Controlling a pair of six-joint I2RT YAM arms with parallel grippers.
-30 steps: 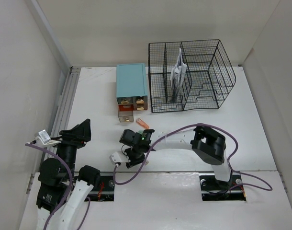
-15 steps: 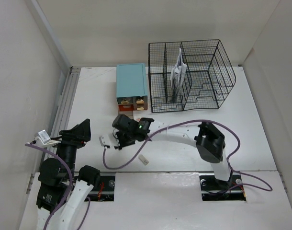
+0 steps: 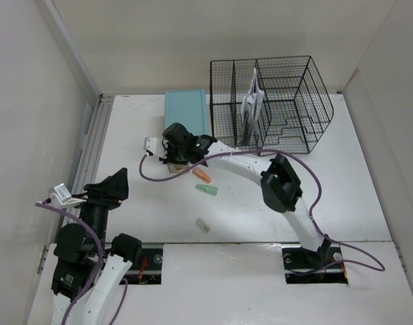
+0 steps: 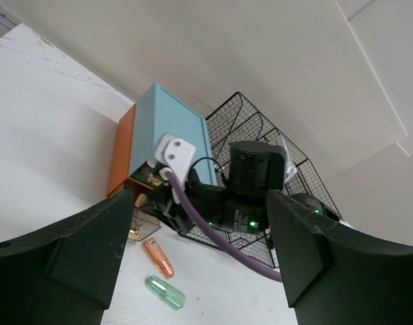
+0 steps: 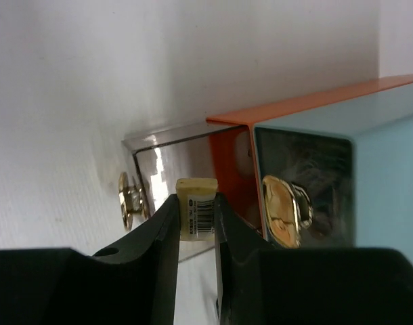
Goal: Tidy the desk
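The white desk [image 3: 328,196] has a grey rail [image 3: 91,149] along its left edge. My right gripper [image 3: 172,152] is shut on a small pale yellow block with a barcode label [image 5: 196,206]. It holds the block over the pulled-out clear drawer [image 5: 159,145] of the teal-topped drawer box [image 3: 186,112]. The drawer's gold knob [image 5: 130,200] is just left of the block. My left gripper [image 3: 115,186] is open and empty, raised at the near left, its fingers [image 4: 57,264] spread wide and pointing at the box [image 4: 172,128].
An orange capsule-shaped item [image 3: 202,175], a green one [image 3: 207,191] and a small pale piece [image 3: 203,224] lie on the desk in front of the box. A black wire-mesh rack [image 3: 281,105] with papers stands at the back right. The right arm's purple cable [image 4: 213,230] hangs near the drawer.
My right arm has swung from the near middle of the desk back and left to the drawer box, carrying the block. The green item and pale piece are now uncovered. The left arm has not moved.
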